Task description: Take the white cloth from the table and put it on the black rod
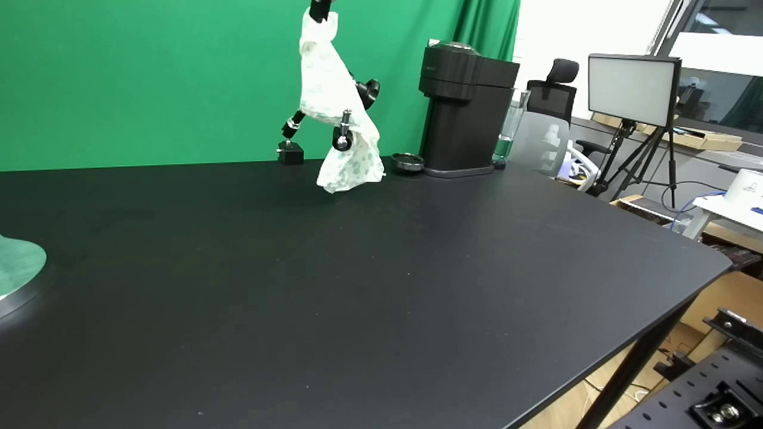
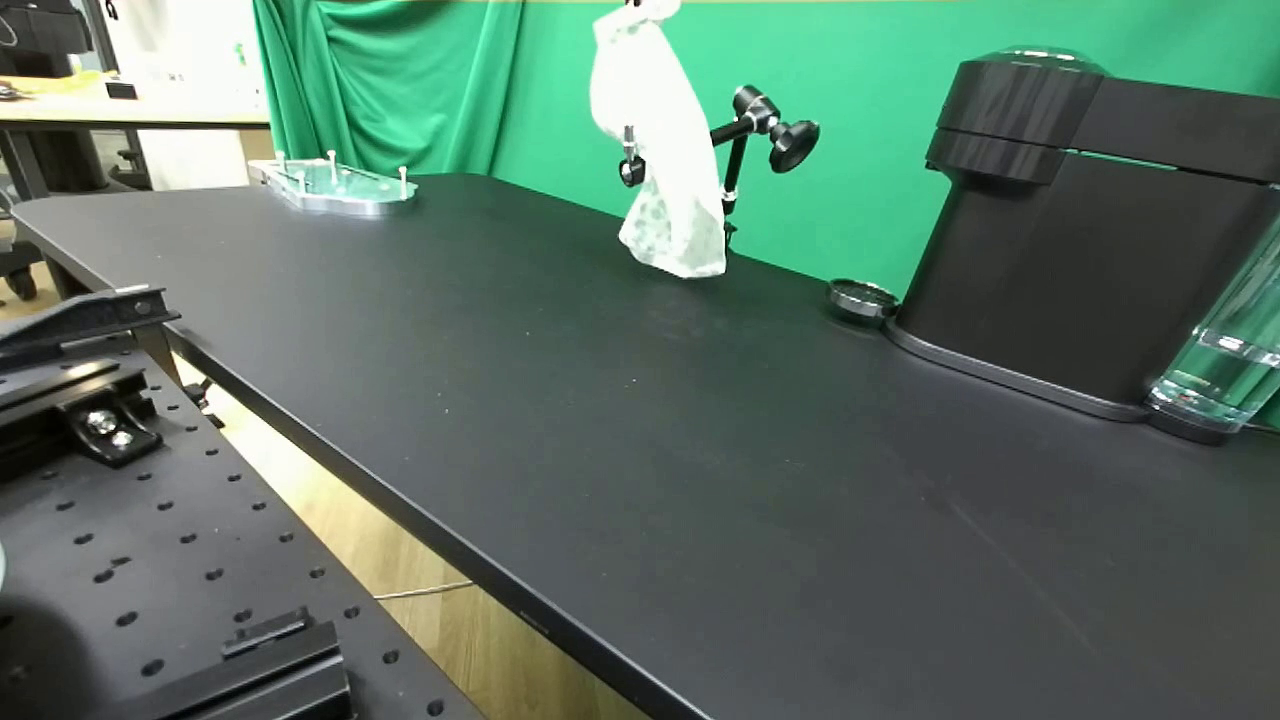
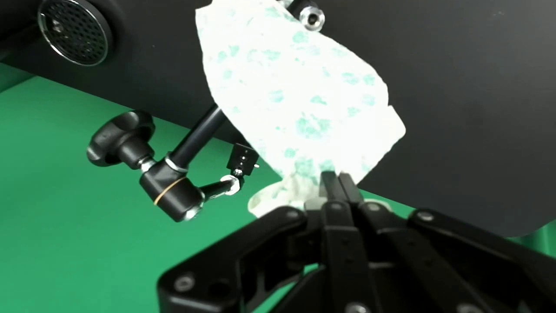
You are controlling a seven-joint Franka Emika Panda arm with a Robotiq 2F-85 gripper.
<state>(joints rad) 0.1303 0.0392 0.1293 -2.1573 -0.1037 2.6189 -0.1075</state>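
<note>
Gripper (image 3: 339,177): pinching the white cloth (image 3: 304,100) by its upper end.
White cloth: below the gripper, long axis slanting downward.
Black rod (image 3: 197,137): below the gripper, crossing under the cloth, tip protruding.

End effector (image 3: 338,175) reaches up from lower edge of wrist view, right of centre. Fingers (image 3: 331,187) dark, slim, side by side; pressed close at far end, thin seam between, fanning apart toward base. Linkage arms (image 3: 243,243) spread wide to both sides. In exterior view 1 just lowest end shows, at top edge; fingertips (image 1: 320,9) point down, slightly off vertical.
</note>
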